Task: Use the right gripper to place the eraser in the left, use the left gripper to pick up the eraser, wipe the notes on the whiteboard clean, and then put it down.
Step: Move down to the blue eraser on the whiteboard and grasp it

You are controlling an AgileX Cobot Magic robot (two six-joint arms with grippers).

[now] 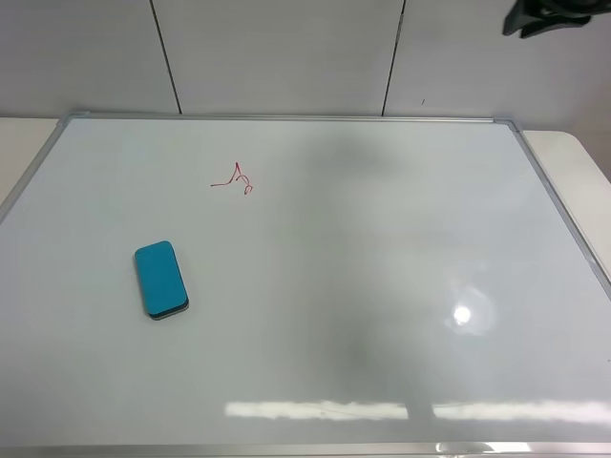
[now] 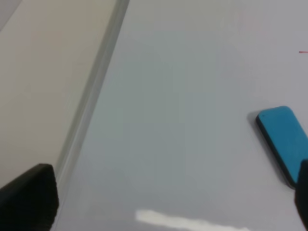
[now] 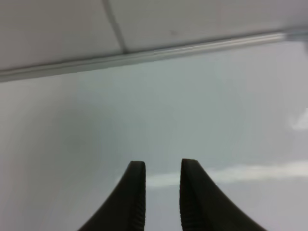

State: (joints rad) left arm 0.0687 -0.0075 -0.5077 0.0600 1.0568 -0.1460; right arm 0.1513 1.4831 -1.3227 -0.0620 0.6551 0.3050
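The eraser (image 1: 160, 279) is a teal-blue block with rounded corners and a thin black underside. It lies flat on the whiteboard (image 1: 382, 239), at about 8 o'clock from the board's centre. The notes (image 1: 235, 179), a small red squiggle, lie toward 1 o'clock from the eraser and well apart from it. The board is glossy white, edged by a thin silver frame (image 3: 144, 55), and rests on a pale worktop (image 1: 19, 143).

Only the exterior high view shows the squiggle whole. A dark shape (image 1: 549, 17), cropped at its 1 o'clock corner, cannot be identified.

Only the wrist views show the fingers. The left tool (image 2: 173, 185) is spread wide and empty, with the eraser near one finger. The right tool (image 3: 162, 168) is only slightly parted, grips nothing, and hangs over bare board.
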